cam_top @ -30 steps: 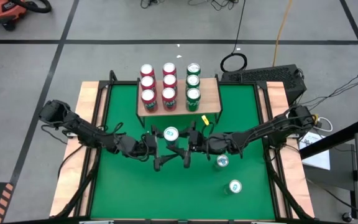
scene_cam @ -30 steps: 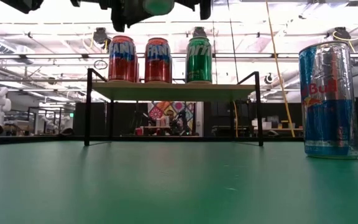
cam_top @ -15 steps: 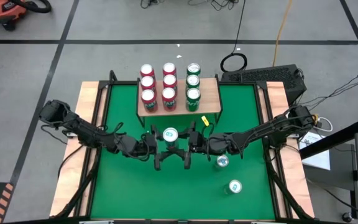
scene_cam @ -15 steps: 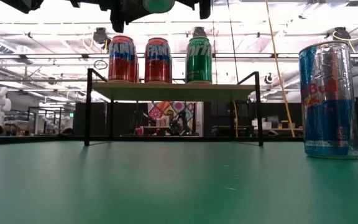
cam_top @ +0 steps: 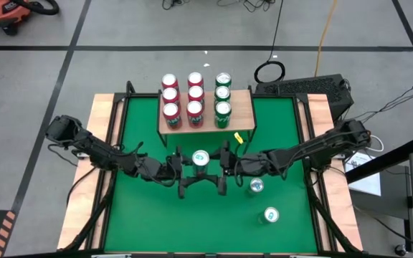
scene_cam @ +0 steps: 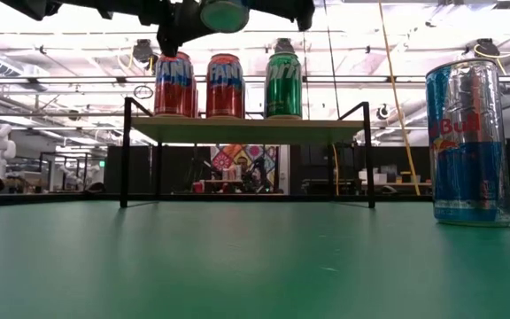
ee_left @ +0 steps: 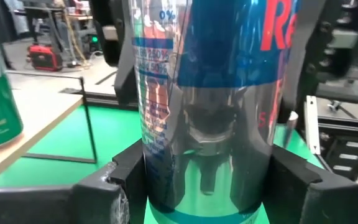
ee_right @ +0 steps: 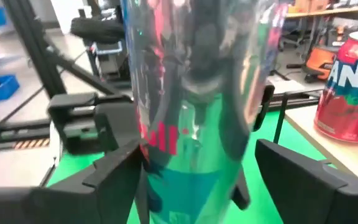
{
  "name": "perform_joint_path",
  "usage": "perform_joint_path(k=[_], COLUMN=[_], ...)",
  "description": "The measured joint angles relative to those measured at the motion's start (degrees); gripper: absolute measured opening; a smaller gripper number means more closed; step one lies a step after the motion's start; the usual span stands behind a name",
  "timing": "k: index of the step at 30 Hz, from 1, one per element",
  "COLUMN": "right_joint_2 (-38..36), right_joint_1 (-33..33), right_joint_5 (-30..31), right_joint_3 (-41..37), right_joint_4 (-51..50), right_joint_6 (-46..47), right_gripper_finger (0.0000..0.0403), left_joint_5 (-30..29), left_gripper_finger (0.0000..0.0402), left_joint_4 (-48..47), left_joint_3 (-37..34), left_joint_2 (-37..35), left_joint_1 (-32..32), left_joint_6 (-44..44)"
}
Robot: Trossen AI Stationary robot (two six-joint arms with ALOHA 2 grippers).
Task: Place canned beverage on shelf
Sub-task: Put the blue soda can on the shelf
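While the left arm reached in from the table's left edge, its left gripper (cam_top: 183,170) sat just in front of the shelf (cam_top: 243,107), above the green table (cam_top: 135,215). Its fingers (ee_left: 126,177) pressed both sides of a silver-and-blue can (cam_top: 200,158), held upright and lifted clear of the table; the low view showed the can (scene_cam: 224,14) hanging higher than the shelf board (scene_cam: 246,129). From the left wrist the can (ee_left: 207,106) filled the space between the dark pads, so that claw was partly closed on it.

On the shelf stood nine cans in three rows: six red ones (cam_top: 169,96) on the left and middle, three green ones (cam_top: 222,93) on the right. The shelf's right portion was bare wood.

The right gripper (cam_top: 223,170) faced the same can from the other side. In the right wrist view its fingers (ee_right: 114,171) flanked the can (ee_right: 194,99), but whether they touched it I cannot tell.

Right of the grippers, two more cans stood on the table, one near (cam_top: 256,186) the right gripper and another (cam_top: 270,214) toward the front; the low view showed one (scene_cam: 469,142) upright
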Motion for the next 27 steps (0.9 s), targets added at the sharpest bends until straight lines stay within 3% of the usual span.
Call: perform_joint_path(k=[6, 11, 27], right_joint_2=[-4.8, -7.29, -6.6], right_joint_1=[-0.23, -0.26, -1.01], right_joint_5=[-5.16, -5.19, -8.19], right_joint_3=[-0.11, -0.11, -0.11], right_joint_4=[-2.36, -1.78, 1.57], right_joint_6=[-0.96, -2.09, -2.32], right_gripper_finger=[0.0309, 0.0309, 0.0309], left_joint_5=[2.94, 2.94, 2.88], left_gripper_finger=[0.0224, 0.0224, 0.0224], left_joint_4=[0.85, 0.55, 0.99], left_joint_3=[0.02, 0.02, 0.02], left_joint_2=[1.25, 2.02, 3.07], left_joint_1=[-0.15, -0.08, 0.66], left_joint_6=[0.29, 0.47, 1.11])
